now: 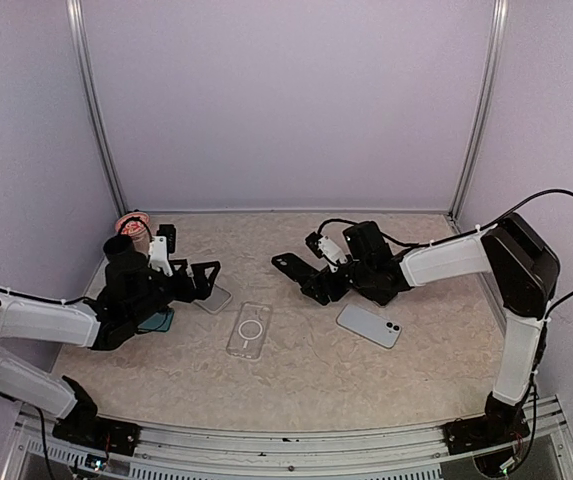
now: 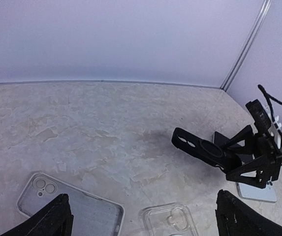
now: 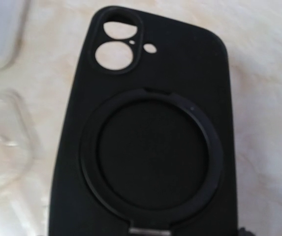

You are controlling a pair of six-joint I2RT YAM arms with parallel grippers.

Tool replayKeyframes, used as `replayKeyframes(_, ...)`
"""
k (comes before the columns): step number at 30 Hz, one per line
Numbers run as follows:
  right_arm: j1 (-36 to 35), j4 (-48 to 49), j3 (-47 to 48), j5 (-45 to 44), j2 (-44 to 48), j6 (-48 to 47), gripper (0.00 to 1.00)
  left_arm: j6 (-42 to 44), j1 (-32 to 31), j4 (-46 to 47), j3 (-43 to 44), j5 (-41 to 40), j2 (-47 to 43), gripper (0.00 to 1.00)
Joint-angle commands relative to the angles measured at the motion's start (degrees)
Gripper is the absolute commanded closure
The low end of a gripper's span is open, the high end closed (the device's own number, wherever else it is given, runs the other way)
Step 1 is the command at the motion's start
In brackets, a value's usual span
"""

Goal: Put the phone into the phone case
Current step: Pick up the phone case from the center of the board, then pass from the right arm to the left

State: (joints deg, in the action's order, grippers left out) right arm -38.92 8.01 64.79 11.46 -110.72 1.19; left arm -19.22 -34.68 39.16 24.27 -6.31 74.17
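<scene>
A pale phone (image 1: 369, 324) lies back up on the table at the centre right; it also shows in the left wrist view (image 2: 256, 191). My right gripper (image 1: 318, 285) is shut on one end of a black phone case (image 1: 294, 268) with a round ring on its back and holds it tilted just above the table. That case fills the right wrist view (image 3: 145, 142), where my fingers are hidden. My left gripper (image 1: 206, 280) is open and empty, high over a pale grey case (image 2: 72, 209). Its camera shows the grey case and a clear case (image 2: 172, 219).
The clear case (image 1: 249, 330) lies in the middle of the table. A teal object (image 1: 158, 321) lies under my left arm. A red-and-white roll (image 1: 133, 225) stands at the back left. Walls close in the back and both sides.
</scene>
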Motion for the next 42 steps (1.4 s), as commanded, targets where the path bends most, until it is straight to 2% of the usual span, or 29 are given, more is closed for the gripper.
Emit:
replayKeyframes(1,-0.6,-1.2,-1.8,6.3,4.5,1.9,0.23,11.5,-1.9,2.1,2.7,3.9,4.0,0.01)
replayKeyframes(4,-0.6,-2.0,-3.0,8.6,7.1,2.3,0.23,17.9,-3.5,4.7,2.2,4.1,6.4,0.01)
replayKeyframes(11,-0.9,-2.5,-7.8,11.4,13.6,3.5,0.23,35.4,-5.6,21.1,-3.8,7.7,8.9,0.01)
replayKeyframes(16,-1.8,-2.4,-10.7,12.9,16.3,3.7,0.23,46.8,-7.1,25.7,-2.1,12.0,13.9,0.01)
replayKeyframes(19,-2.9,-2.7,-11.6,13.6,17.5,3.7,0.23,52.2,-8.0,26.4,0.5,11.4,18.5,0.01)
replayKeyframes(23,-4.2,-2.2,-12.8,14.5,19.2,4.5,0.23,56.5,-8.0,29.7,1.5,13.7,22.4,0.01)
replayKeyframes(29,-5.6,-2.9,-13.5,15.4,20.3,4.7,0.23,61.5,-8.0,29.0,3.5,18.6,24.6,0.02)
replayKeyframes(36,-6.4,-3.4,-13.9,18.0,20.5,4.5,0.22,62.0,-8.0,24.4,5.9,25.3,23.8,0.08)
replayKeyframes(42,-6.9,-3.1,-14.3,20.8,20.6,4.5,0.22,61.8,-8.0,22.9,6.4,27.0,23.4,0.16)
